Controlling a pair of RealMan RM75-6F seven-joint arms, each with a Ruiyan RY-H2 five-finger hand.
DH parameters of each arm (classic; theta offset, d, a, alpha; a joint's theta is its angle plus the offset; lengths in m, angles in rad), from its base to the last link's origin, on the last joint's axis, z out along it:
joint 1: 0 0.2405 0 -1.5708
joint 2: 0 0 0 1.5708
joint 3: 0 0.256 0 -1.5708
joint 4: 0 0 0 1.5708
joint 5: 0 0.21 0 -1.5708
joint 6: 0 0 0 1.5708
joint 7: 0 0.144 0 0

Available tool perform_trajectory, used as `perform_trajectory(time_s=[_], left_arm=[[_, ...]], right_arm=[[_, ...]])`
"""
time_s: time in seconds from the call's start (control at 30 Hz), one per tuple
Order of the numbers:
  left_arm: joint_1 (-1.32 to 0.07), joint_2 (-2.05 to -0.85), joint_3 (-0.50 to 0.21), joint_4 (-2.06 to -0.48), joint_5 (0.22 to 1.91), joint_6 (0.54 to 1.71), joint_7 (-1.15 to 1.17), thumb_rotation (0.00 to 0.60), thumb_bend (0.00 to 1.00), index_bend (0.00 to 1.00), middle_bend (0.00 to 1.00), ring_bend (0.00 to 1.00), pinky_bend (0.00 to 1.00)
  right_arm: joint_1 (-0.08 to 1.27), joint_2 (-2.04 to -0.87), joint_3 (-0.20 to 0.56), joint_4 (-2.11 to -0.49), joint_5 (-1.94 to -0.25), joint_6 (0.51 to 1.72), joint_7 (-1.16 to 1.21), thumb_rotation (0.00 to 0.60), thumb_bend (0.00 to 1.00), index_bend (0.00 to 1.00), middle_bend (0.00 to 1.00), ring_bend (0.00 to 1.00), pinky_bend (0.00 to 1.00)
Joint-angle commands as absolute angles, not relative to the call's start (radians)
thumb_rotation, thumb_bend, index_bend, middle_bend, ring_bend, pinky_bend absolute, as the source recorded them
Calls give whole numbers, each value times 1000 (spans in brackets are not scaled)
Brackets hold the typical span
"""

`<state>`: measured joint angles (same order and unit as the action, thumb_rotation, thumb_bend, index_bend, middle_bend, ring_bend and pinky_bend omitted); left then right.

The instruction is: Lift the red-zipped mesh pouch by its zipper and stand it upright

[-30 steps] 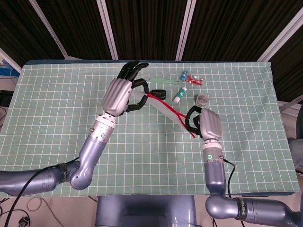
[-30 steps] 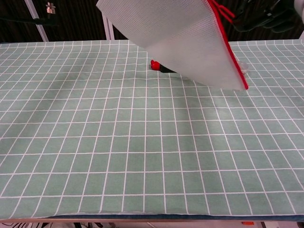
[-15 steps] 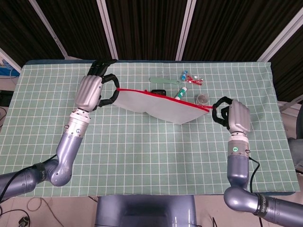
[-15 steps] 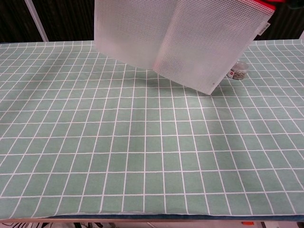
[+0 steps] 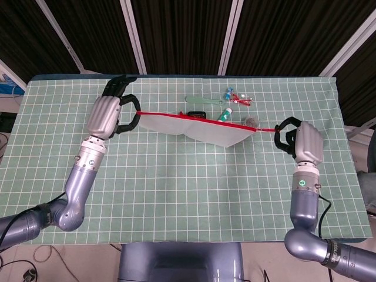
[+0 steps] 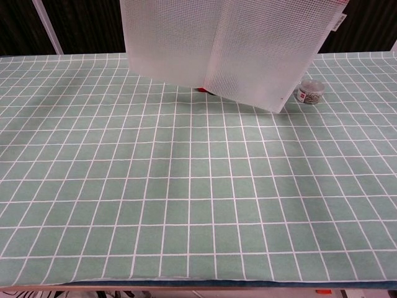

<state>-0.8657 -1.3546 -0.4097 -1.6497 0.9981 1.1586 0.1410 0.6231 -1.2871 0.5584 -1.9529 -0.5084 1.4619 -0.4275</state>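
The white mesh pouch (image 5: 202, 127) hangs in the air above the table, its red zipper edge (image 5: 200, 117) stretched nearly level between both hands. My left hand (image 5: 111, 111) grips the zipper's left end. My right hand (image 5: 301, 141) pinches the red zipper at its right end. In the chest view the pouch (image 6: 229, 46) fills the upper middle, hanging upright with its lower edge clear of the green checked cloth (image 6: 186, 198); neither hand shows there.
Behind the pouch lie a green spatula (image 5: 202, 100), a small tube (image 5: 226, 113), red-wrapped sweets (image 5: 238, 97) and a small lidded jar (image 6: 310, 92). A black and red item (image 6: 205, 90) peeks from under the pouch's lower edge.
Both hands moved apart, left hand leftwards and right hand rightwards, pulling the zipper edge taut and level. The pouch swung from slanted to hanging upright and rose a little.
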Motion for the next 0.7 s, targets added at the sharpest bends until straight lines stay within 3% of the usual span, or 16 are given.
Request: perform_trajectory(time_s=[0.03, 0.1, 0.17, 0.27, 0.37, 0.53, 0.7], left_arm=[[-862, -1351, -405, -1650, 991, 1152, 147, 600, 418, 560, 84, 0, 0], [-858, -1344, -398, -1654, 979, 1142, 158, 600, 389, 512, 59, 0, 0], [-854, -1328, -390, -1668, 960, 1124, 173, 600, 275, 414, 15, 0, 0], [-843, -1303, -380, -1693, 940, 1110, 187, 600, 135, 302, 0, 0, 0], [-825, -1281, -369, -1716, 930, 1111, 193, 600, 106, 228, 0, 0, 0], [-778, -1240, -348, -1751, 940, 1132, 179, 600, 105, 165, 0, 0, 0], [-720, -1189, -318, -1790, 981, 1162, 152, 600, 105, 161, 0, 0, 0]], right_arm=[[620, -1282, 555, -1953, -508, 1459, -423, 600, 713, 675, 999, 998, 983], [618, -1278, 549, -1955, -518, 1457, -421, 600, 704, 664, 974, 969, 948], [616, -1270, 540, -1962, -527, 1445, -422, 600, 610, 551, 838, 850, 841], [615, -1249, 530, -1978, -525, 1422, -432, 600, 374, 206, 472, 528, 630], [612, -1237, 522, -1986, -540, 1416, -428, 600, 279, 47, 295, 336, 490], [594, -1217, 509, -2002, -568, 1421, -408, 600, 248, 0, 174, 201, 358], [560, -1180, 486, -2022, -604, 1424, -387, 600, 242, 0, 147, 169, 331]])
